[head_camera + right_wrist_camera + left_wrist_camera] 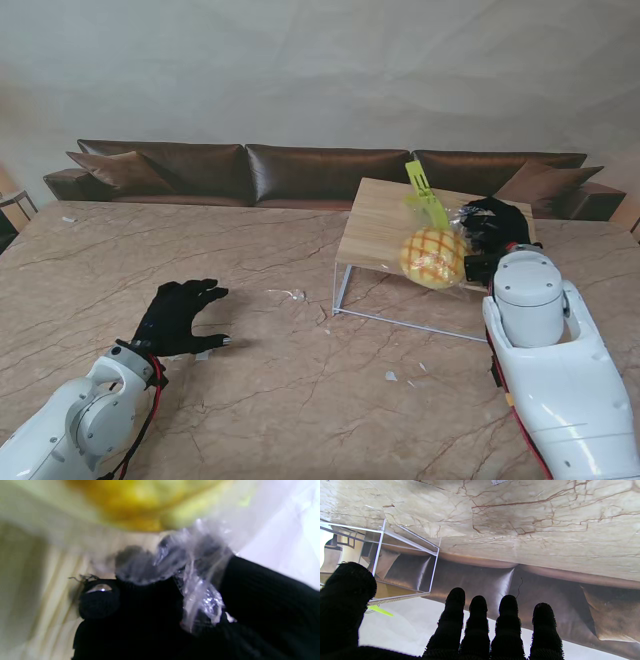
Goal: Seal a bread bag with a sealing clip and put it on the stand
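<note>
**Bread bag over stand, right hand gripping film**

Bread bag (438, 250) position: still held by the right hand, just over the wooden top of the stand (380, 225), toward the edge nearer to me and to the right of centre. The clear film contains a round yellow bun with a scored lattice crust. The sealing clip (424, 192), a lime-green strip, is fastened at the bag's gathered neck and projects upward and away from me.

Right hand (492, 238) state: black-gloved, held over the stand just to the right of the bag and touching it. In the right wrist view, crumpled clear film (197, 590) passes between the curled fingers (100, 600), so this hand is grasping the bag. That view is blurred; the exact finger contact cannot be resolved.

Left hand (178, 316) state: released, holding nothing, held above the marble desk (300, 400), well apart from the stand on the left side. In the left wrist view, four fingertips (480, 610) are extended and separated, with the thumb spread to one side.

Stand construction: wooden top on a thin white metal frame (380, 542), set on the desk.
</note>
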